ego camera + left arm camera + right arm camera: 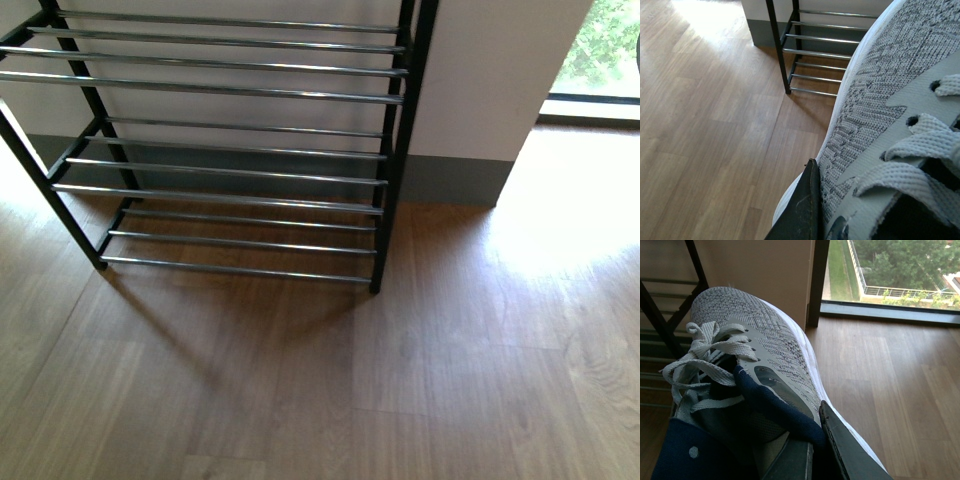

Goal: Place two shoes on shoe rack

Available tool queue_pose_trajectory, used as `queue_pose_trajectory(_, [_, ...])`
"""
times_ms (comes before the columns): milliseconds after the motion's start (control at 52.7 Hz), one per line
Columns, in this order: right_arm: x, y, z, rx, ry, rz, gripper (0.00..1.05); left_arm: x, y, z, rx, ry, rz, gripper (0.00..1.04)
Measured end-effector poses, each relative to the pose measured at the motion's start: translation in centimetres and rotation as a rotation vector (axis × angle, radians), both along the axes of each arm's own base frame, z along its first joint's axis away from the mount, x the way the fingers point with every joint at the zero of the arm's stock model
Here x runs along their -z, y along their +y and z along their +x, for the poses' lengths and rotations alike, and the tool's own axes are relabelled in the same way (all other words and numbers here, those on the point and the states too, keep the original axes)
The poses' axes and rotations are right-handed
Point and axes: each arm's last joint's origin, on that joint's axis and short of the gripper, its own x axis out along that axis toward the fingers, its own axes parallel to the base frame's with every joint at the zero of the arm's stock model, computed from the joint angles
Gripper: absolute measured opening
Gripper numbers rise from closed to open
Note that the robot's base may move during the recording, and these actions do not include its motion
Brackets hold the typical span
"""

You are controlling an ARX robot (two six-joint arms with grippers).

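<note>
The left hand (pixel 862 212) is gripping one shoe (pixel 880 100) and the right hand (pixel 815 450) is gripping the other shoe (pixel 765 335). Both shoes are pointing toe-first, lengthwise, toward the shoe rack (pixel 230 150).

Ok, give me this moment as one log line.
left gripper: shut on shoe A | right gripper: shut on shoe B | shoe rack: visible tiers hold no shoe | front view: no arms
</note>
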Motion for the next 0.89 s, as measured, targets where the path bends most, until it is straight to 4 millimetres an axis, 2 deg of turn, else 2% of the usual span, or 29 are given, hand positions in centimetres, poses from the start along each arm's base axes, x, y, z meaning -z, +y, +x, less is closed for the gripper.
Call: queue_pose_trajectory(893, [0.00,0.02,0.00,-0.002,0.000,0.000,0.01,0.01,0.02,0.00,-0.004,0.000,0.001,0.02])
